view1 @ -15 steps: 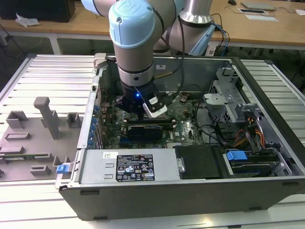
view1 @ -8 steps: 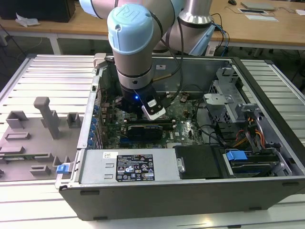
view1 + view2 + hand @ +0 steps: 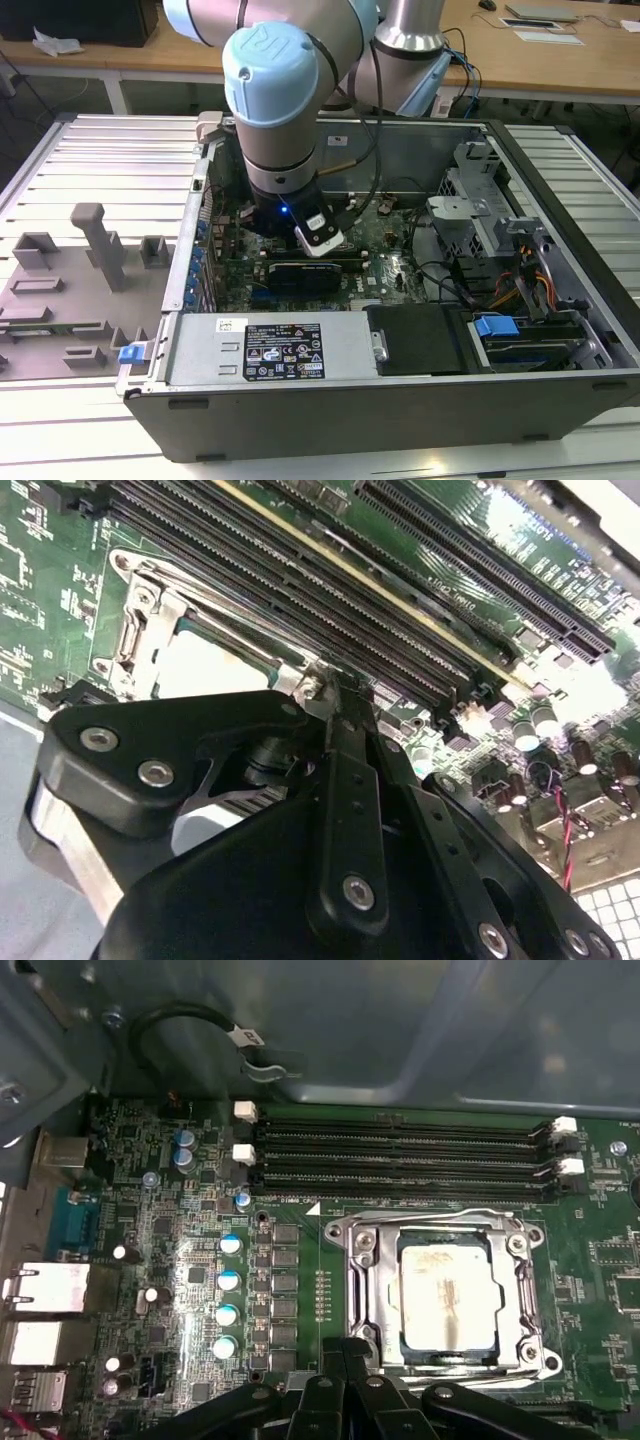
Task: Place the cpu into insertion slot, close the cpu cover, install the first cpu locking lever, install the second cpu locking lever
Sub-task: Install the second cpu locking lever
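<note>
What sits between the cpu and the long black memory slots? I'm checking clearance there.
In the first wrist view, the cpu cover frame's metal edge and a strip of green board separate the cpu from the memory slots.

Even, bright overhead room light is seen in the exterior view, with soft shadow cast inside the computer case [image 3: 560, 260] beneath the arm. In the second wrist view, strong glare is thrown across the motherboard [image 3: 520, 540] at its far corner, where detail is washed out. The first wrist view is dimmer, and a hazy sheen is laid over the cpu [image 3: 450, 1295].
</note>
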`<state>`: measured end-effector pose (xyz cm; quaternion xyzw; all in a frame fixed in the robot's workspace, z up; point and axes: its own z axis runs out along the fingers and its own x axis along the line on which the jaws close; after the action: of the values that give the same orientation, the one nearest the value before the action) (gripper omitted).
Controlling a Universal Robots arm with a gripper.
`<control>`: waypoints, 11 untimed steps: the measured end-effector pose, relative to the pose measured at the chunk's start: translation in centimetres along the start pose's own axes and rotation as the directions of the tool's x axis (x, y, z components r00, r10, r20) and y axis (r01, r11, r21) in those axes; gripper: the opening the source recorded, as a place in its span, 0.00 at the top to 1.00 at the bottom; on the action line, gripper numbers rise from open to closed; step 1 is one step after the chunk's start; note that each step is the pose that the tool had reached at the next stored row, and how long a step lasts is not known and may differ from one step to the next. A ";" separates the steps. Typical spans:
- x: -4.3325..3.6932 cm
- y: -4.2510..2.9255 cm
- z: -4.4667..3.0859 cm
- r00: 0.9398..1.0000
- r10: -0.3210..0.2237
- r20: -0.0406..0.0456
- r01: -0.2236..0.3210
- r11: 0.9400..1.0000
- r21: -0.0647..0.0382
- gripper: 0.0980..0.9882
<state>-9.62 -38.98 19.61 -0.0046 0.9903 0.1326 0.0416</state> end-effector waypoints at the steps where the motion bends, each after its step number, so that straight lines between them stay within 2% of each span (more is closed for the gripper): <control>1: -0.05 0.14 -0.49 1.000 0.000 0.000 0.000 1.000 0.000 0.99; 6: -0.25 0.70 -2.55 1.000 0.000 0.000 0.000 1.000 0.003 0.99; 7: -0.29 0.81 -2.93 1.000 -0.001 0.000 0.001 1.000 0.007 0.99; 9: -0.51 0.84 -3.07 1.000 -0.003 -0.003 0.003 0.999 0.051 0.99; 10: -1.07 0.84 -3.02 1.000 -0.003 -0.004 0.003 0.998 0.061 0.99; 11: -1.46 0.83 -2.99 1.000 -0.003 -0.004 0.003 0.998 0.062 0.99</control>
<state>-8.43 -38.97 22.82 -0.0050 0.9940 0.1017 0.0398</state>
